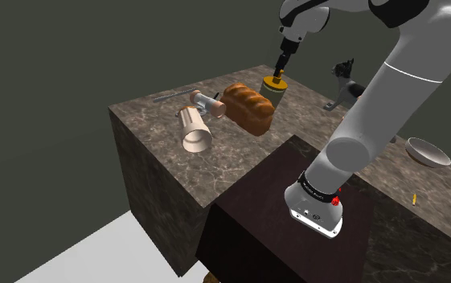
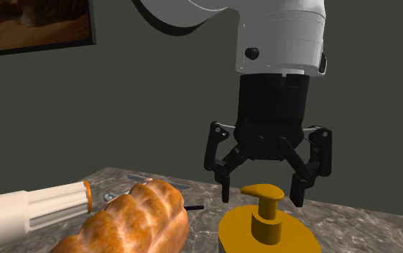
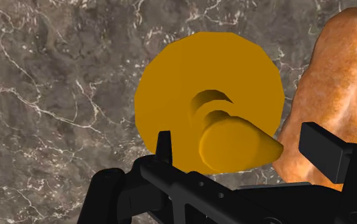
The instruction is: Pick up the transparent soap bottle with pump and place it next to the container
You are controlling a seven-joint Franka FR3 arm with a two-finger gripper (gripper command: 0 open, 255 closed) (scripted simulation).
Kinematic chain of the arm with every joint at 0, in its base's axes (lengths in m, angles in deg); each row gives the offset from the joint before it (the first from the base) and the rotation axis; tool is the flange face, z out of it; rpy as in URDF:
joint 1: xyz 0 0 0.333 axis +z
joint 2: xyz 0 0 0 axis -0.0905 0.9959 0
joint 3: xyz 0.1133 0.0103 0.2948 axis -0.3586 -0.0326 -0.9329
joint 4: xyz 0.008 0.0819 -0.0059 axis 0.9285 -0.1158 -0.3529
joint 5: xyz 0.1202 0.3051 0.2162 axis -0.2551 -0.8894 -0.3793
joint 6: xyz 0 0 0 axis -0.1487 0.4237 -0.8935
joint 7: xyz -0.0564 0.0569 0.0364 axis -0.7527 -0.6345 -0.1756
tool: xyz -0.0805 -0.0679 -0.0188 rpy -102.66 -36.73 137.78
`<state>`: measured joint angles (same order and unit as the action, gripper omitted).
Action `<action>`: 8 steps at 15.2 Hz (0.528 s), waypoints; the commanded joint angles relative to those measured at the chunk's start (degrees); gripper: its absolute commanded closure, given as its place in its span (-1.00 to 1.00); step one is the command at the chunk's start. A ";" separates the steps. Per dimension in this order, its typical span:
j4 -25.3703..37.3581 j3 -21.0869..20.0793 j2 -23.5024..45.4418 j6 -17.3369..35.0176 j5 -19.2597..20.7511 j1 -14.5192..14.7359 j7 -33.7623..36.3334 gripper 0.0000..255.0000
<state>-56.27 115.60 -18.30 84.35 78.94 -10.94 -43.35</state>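
Soap bottle [image 2: 268, 236] stands upright; the pincer [image 2: 261, 198] hangs spread wide around its pump head [image 2: 263, 191], not gripping it.

The counter [image 3: 43, 95] is veined brown stone. The soap bottle [image 3: 170, 83] looks smooth and matt. The bread loaf [image 2: 135, 219] has a shiny crust.

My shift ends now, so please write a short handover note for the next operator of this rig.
Gripper: open, astride the pump, not touching it.
Soap bottle: upright on the marble counter, beside the bread loaf.
Container: pale, lying on its side beyond the loaf.
Done: gripper lined up over the bottle.
Left: grasp, lift, set beside the container.
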 commanded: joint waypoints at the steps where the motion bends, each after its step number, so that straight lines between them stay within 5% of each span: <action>1: -0.15 0.01 -0.02 0.16 0.00 -0.01 -0.03 -1.00; 5: -0.14 0.01 -0.02 0.15 0.00 -0.01 -0.03 -1.00; 6: -0.14 0.01 -0.02 0.15 0.00 -0.01 -0.03 1.00; 8: -0.14 0.01 -0.02 0.15 0.00 -0.01 -0.03 1.00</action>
<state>-56.41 115.61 -18.33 84.49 78.94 -10.95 -43.39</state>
